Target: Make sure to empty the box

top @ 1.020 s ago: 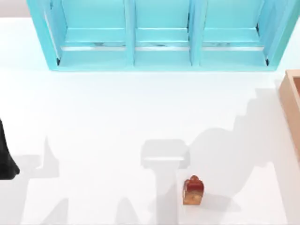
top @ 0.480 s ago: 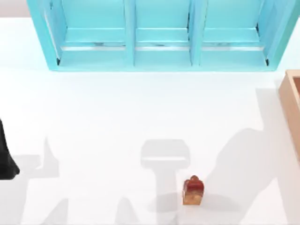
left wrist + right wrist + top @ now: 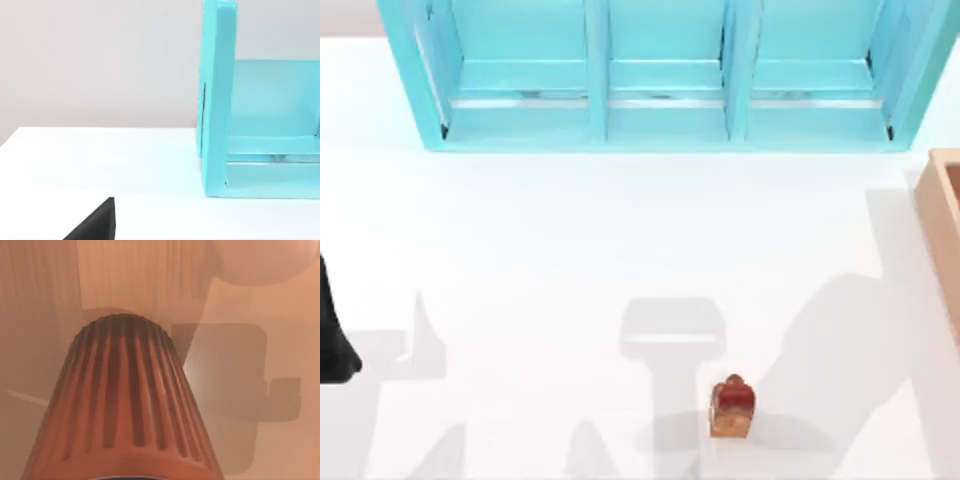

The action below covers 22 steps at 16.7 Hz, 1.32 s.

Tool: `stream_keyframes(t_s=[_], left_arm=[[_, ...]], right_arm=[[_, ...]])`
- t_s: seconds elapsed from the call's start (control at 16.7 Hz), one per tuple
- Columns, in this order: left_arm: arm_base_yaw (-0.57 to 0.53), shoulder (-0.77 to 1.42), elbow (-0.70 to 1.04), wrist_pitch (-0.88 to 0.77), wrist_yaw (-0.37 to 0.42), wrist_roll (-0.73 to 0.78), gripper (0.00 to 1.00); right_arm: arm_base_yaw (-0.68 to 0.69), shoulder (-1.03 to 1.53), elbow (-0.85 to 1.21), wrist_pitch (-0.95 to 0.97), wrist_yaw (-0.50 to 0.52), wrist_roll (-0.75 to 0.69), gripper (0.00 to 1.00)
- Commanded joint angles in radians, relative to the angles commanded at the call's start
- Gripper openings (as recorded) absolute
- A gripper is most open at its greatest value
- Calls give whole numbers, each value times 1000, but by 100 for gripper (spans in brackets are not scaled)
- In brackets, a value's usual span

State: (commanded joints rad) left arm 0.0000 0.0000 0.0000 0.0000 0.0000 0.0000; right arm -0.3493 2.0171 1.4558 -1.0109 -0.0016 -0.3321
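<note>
Ribbed brown cup (image 3: 122,405), seemingly inside the box (image 3: 945,225), up close.

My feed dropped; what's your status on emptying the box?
Left arm parked at table's left edge. Box at right edge; ribbed cup close under right wrist camera. Small brown item already out on table.

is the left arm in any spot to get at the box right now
Probably not. The left arm sits parked at the table's far left edge, while the box lies at the far right edge, past the small brown item. Nothing blocks the way; it looks too far across.
</note>
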Motion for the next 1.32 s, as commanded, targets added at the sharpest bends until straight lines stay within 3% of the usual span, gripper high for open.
stream_keyframes(t_s=[0.36, 1.02, 1.32], left_arm=[[0, 0, 0, 0, 0, 0, 100], [0, 0, 0, 0, 0, 0, 100], [0, 0, 0, 0, 0, 0, 100]], right_arm=[[0, 0, 0, 0, 0, 0, 2], [2, 0, 15, -16, -1, 0, 0], [-3, -6, 221, -231, 3, -4, 0]])
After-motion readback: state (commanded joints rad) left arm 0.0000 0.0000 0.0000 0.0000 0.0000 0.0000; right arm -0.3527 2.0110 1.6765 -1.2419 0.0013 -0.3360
